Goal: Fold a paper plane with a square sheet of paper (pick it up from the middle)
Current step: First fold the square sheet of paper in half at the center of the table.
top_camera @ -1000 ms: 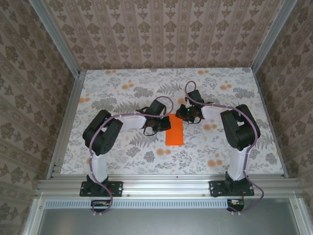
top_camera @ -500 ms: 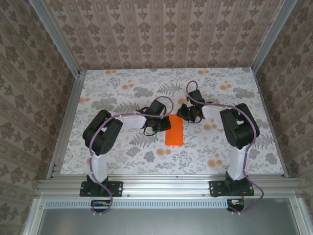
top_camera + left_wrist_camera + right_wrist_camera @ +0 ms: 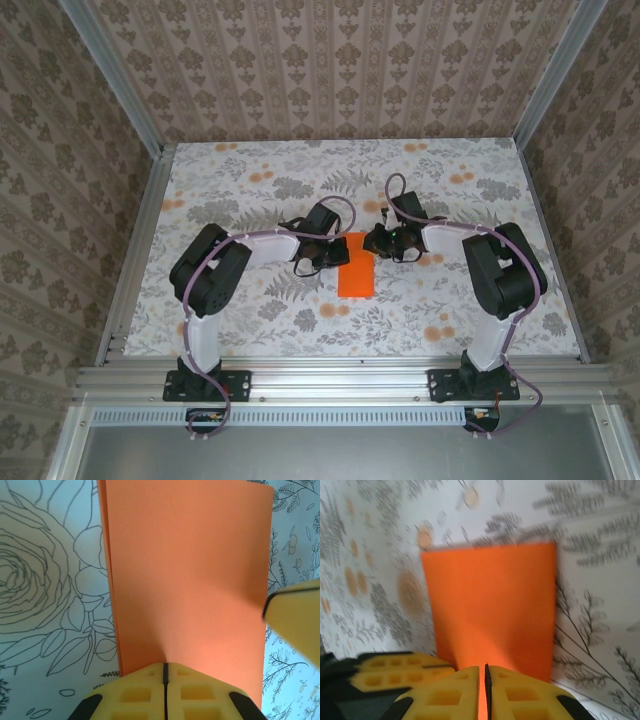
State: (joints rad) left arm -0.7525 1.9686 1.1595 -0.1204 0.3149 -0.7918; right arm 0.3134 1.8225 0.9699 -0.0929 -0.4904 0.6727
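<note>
Currently on file, three entries.

Entry one: square sheet of paper (image 3: 357, 266). Lies flat on the floral table (image 3: 250, 190), about midway between the two arms. Already doubled into a tall narrow rectangle; shows two stacked edges down one long side in the left wrist view. No nose and no slanted folds yet, so judged to be at an early stage, with the first half-fold just being set.

Entry two: left gripper (image 3: 165, 675). Jaws closed, pads meeting along a dark seam. Meets the sheet's left long edge, toward the far end, by the top view. Touches the paper at its tips; cannot tell whether a layer is nipped between them or merely pressed down. Probably stationed there to pin the doubled sheet, so that it neither springs open nor slides.

Entry three: right gripper (image 3: 483, 677). Jaws all but closed, leaving a hairline slit with orange showing through. Sits at the sheet's far right corner, near the left gripper. Likely placed to bear on the fold from the other side.

Poses. Left arm: elbow raised at the left, forearm reaching in rightward, wrist pitched down onto the paper. Right arm: elbow bulked out to the right, forearm lying leftward, wrist turned toward the sheet.
</note>
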